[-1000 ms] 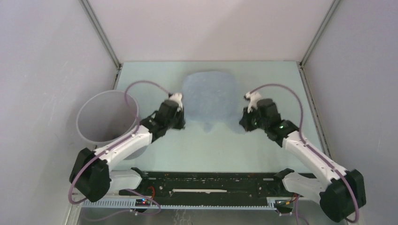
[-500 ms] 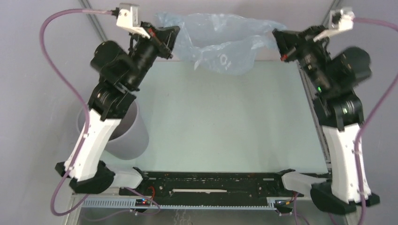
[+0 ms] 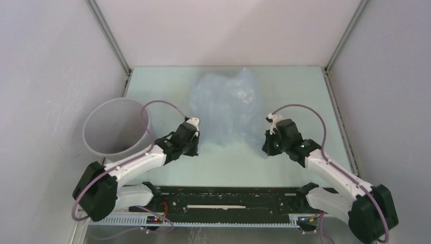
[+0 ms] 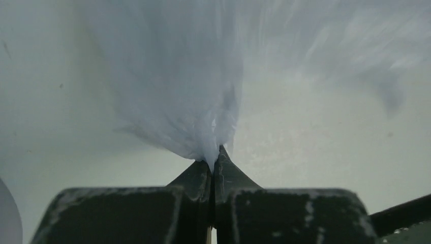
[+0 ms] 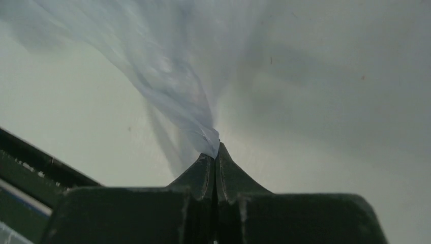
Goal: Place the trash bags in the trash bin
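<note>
Pale green counter (image 3: 213, 162) lay before me, wrinkled pale blue trash bag (image 3: 228, 104) spread over its middle and far part, grey trash bin (image 3: 109, 147) stood upright at its left edge, apart from the bag

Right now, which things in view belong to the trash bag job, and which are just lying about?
Job: pale blue trash bag, pinched by the shut left gripper and right gripper; grey trash bin at the left.
Just there: black rail along the near edge; purple cables on the arms.
</note>
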`<action>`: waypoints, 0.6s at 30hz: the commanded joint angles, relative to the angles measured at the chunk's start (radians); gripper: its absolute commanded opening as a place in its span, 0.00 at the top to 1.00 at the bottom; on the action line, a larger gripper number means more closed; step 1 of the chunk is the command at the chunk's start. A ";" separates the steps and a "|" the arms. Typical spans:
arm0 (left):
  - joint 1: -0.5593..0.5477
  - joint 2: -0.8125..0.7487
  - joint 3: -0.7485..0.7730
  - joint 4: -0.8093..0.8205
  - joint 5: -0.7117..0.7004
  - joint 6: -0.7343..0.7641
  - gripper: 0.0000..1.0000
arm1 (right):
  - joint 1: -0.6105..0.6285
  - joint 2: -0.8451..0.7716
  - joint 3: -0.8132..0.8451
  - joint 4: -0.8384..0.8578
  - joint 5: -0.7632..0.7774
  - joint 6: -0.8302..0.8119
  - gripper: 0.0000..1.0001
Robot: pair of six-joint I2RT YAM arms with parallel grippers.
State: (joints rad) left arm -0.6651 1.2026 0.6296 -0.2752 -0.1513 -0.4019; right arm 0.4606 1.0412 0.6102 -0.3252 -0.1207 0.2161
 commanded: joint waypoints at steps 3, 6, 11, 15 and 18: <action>0.044 -0.104 0.345 -0.006 0.001 0.039 1.00 | -0.053 -0.143 0.292 0.025 0.031 -0.083 1.00; 0.088 -0.008 0.694 -0.102 0.052 0.086 1.00 | -0.121 -0.025 0.604 -0.067 -0.010 -0.077 1.00; 0.098 0.134 1.326 -0.209 0.120 0.129 1.00 | -0.135 0.094 1.110 -0.162 0.012 -0.059 1.00; 0.024 0.100 1.352 -0.176 0.060 0.237 1.00 | -0.110 0.034 1.121 -0.069 -0.010 -0.038 1.00; 0.005 -0.026 0.961 -0.077 -0.060 0.205 1.00 | -0.086 -0.076 0.849 0.008 -0.019 -0.032 1.00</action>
State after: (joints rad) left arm -0.6338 1.2522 1.9274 -0.3447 -0.0963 -0.2352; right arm 0.3481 1.0470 1.6920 -0.3401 -0.1215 0.1658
